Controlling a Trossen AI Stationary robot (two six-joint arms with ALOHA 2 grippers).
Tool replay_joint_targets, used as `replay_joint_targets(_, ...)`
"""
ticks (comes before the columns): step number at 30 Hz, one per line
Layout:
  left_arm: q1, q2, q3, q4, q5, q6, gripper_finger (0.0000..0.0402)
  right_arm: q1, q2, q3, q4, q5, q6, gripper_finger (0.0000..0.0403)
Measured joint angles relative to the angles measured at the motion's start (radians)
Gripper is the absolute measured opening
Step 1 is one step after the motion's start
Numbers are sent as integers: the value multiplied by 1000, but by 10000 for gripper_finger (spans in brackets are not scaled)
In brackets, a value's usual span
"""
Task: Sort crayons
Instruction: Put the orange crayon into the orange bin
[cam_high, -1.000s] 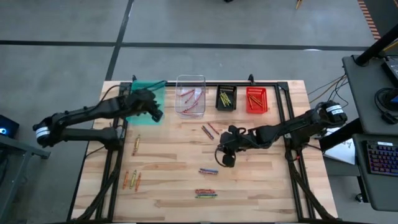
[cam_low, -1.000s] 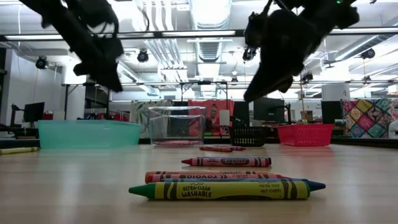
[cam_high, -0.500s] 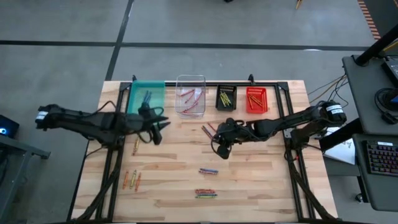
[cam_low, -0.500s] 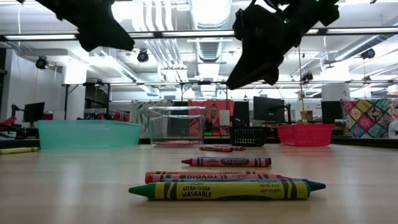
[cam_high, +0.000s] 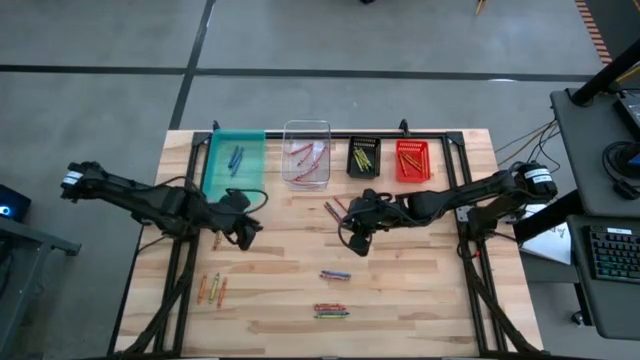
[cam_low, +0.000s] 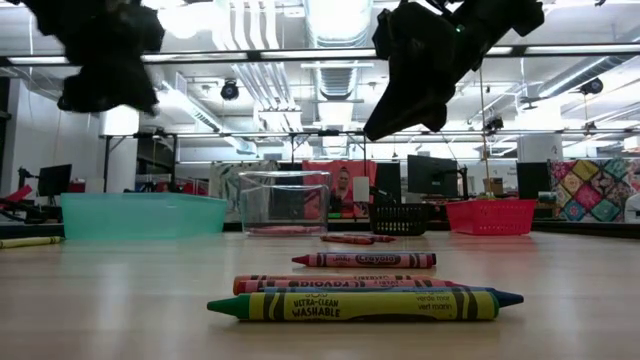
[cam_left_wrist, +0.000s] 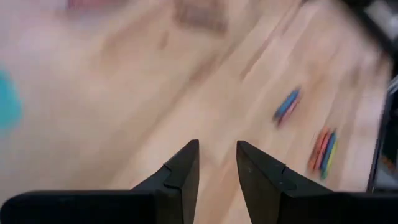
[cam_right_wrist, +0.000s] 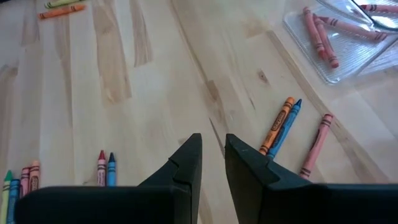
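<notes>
Crayons: loose on the bench (cam_high: 420, 290) in small clusters. An orange, blue and pink trio (cam_right_wrist: 292, 134) lies just near of the clear bin (cam_high: 306, 153); a red and blue pair (cam_high: 335, 274) sits mid-bench; a bundle (cam_high: 331, 311) lies at the near edge; a few (cam_high: 211, 289) lie near-left, and a yellow one (cam_high: 218, 234) lies beside the left gripper.
Already binned: blue sticks in the teal bin (cam_high: 236, 161), pink ones in the clear bin, yellowish ones in the black bin (cam_high: 363, 157), orange-red ones in the red bin (cam_high: 412, 160).
Handling: each is probably very light, stiff, paper-wrapped wax. A hard pinch should not bend one, but it could snap, or roll away when nudged. The round barrel likely slips sideways if caught off-centre.
Where to grip: across the wrapped middle of the barrel, jaws square to its length, clear of the tapered tip. Neighbours touch, so a single one needs a narrow approach or two may come up together.
Left gripper (cam_left_wrist: 217, 163): above the left part of the bench, just near of the teal bin; jaws a small gap apart, nothing between them.
Right gripper (cam_right_wrist: 213, 159): above the bench centre, close to the trio; jaws slightly apart and empty.
Risk: lifting a wrong-coloured neighbour with the intended stick.
</notes>
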Motion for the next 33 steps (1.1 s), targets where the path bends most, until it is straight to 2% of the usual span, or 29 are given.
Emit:
replay_joint_targets(6, -8, 60, 0, -170, 187, -224, 89, 0, 0, 0, -7, 0, 0, 59)
replay_joint_targets(12, -124, 170, 0, -169, 314, -421, 88, 2, 0, 0, -15, 0, -12, 59)
replay_joint_targets(21, -353, 267, 14, -168, 331, -768, 85, 2, 0, 0, -14, 0, -65, 59)
replay_joint_targets(26, -430, 337, 45, -173, 329, -856, 91, 2, 0, 0, -15, 0, -83, 59)
replay_joint_targets(33, -497, 476, 120, -209, 328, -902, 123, 2, 0, 0, -15, 0, -87, 59)
